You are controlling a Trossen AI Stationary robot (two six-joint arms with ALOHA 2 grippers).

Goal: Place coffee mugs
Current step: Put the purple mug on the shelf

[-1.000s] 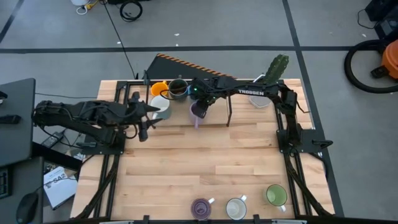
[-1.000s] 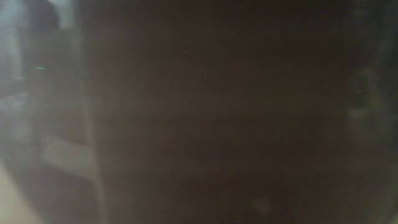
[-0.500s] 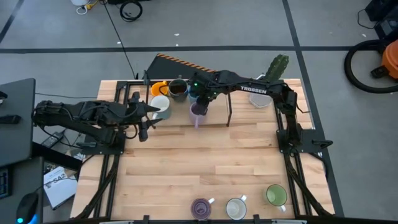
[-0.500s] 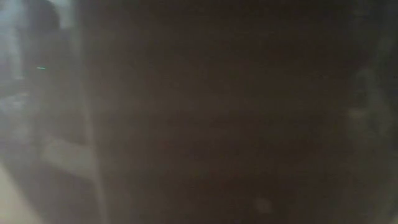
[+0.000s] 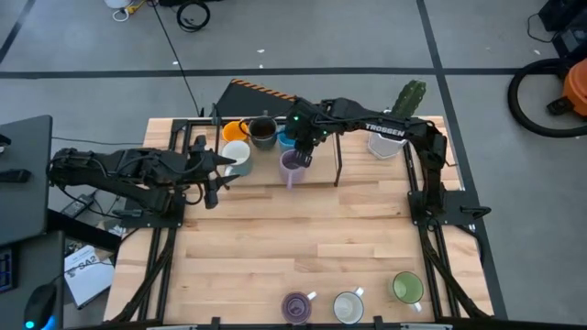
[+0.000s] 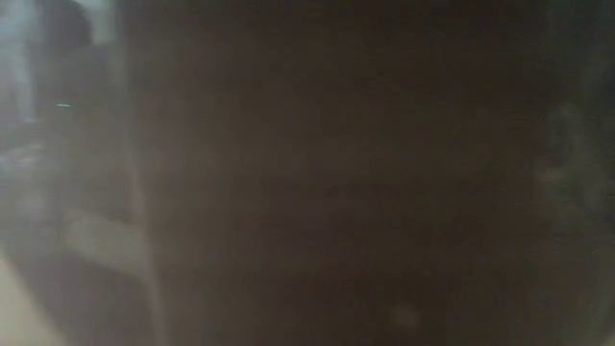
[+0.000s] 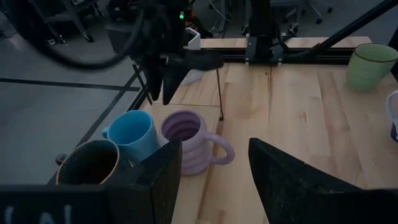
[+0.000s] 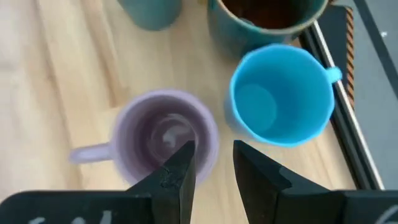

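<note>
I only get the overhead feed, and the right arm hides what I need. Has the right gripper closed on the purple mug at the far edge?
Observer: No. The left wrist view shows the right gripper hanging above the purple mug, jaws apart, not touching it.
Operator: Where is it lined up?
Observer: In the right wrist view its fingers straddle the rim on the side toward the blue mug. The handle points the opposite way.
Operator: And the left gripper?
Observer: The left gripper is partly open and holds nothing. Its camera faces the purple mug.
</note>
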